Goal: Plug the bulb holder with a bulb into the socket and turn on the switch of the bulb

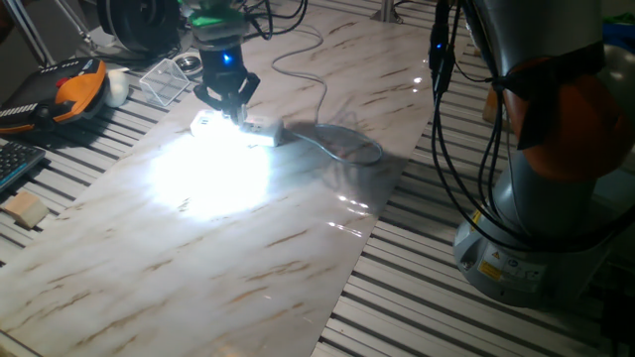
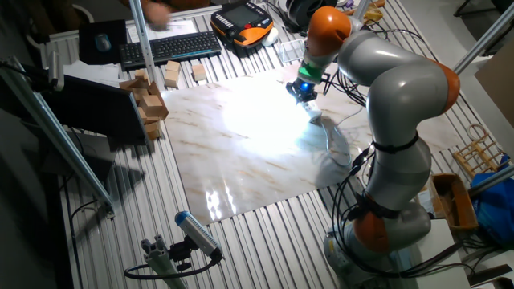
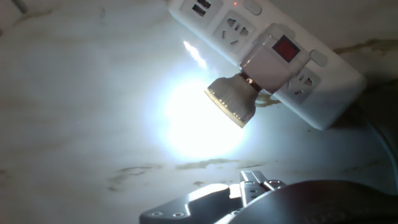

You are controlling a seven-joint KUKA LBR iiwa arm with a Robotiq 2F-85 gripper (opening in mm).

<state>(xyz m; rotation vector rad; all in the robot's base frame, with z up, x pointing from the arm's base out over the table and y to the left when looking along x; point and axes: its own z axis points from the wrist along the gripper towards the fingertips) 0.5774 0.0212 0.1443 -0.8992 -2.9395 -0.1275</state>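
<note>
The bulb holder [image 3: 273,59] sits plugged into the socket [image 3: 267,43], the bulb [image 3: 199,121] lit at seven o'clock. The pincer [image 1: 226,99] hovers above, empty; it is fully shut.

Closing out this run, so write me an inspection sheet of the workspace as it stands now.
Surface: marble-pattern board lying on slatted table, strongly lit by glare.
Job's things: bulb holder sits plugged into the socket; bulb is glowing bright, so the switch looks on.
Clutter: orange-black pendant, clear box, keyboard, wooden blocks.
Grippers: gripper hangs just over the holder; fully shut on nothing.
Cables: socket's white cable loops across the board; black cables hang by the arm's base.
Surroundings: dark room, metal frame rods, wooden rack.
</note>
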